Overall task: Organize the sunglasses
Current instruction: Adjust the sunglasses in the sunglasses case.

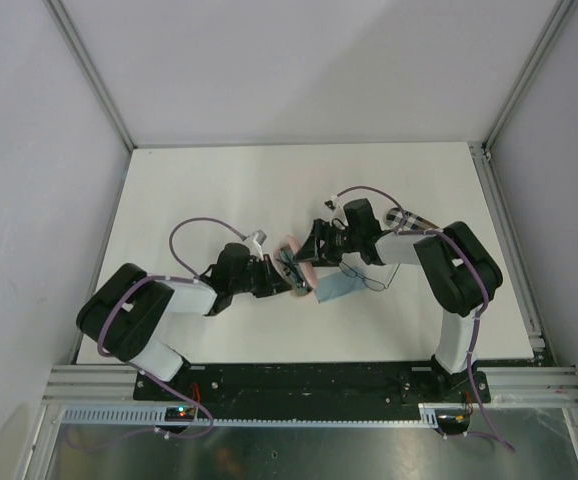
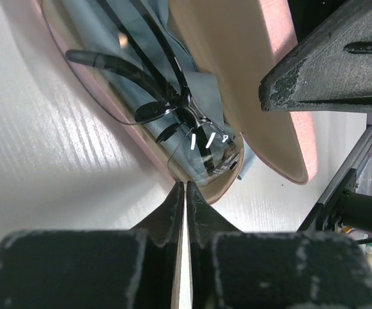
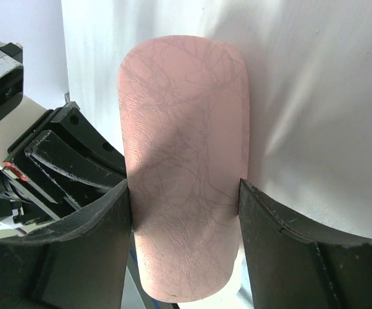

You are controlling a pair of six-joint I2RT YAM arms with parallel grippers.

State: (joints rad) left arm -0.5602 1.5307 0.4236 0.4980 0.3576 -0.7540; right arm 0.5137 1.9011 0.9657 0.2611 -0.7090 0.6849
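Just two sunglasses (image 2: 148, 113) (one in case (image 3: 183, 161)).

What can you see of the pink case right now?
The pink case is an oblong, round-ended clamshell with a crackled leather-like skin and cream lining. It lies open on the white table; the right hand clasps its lid across the width. Inside sit black sunglasses with a blue cloth. The shut left hand is at its rim.
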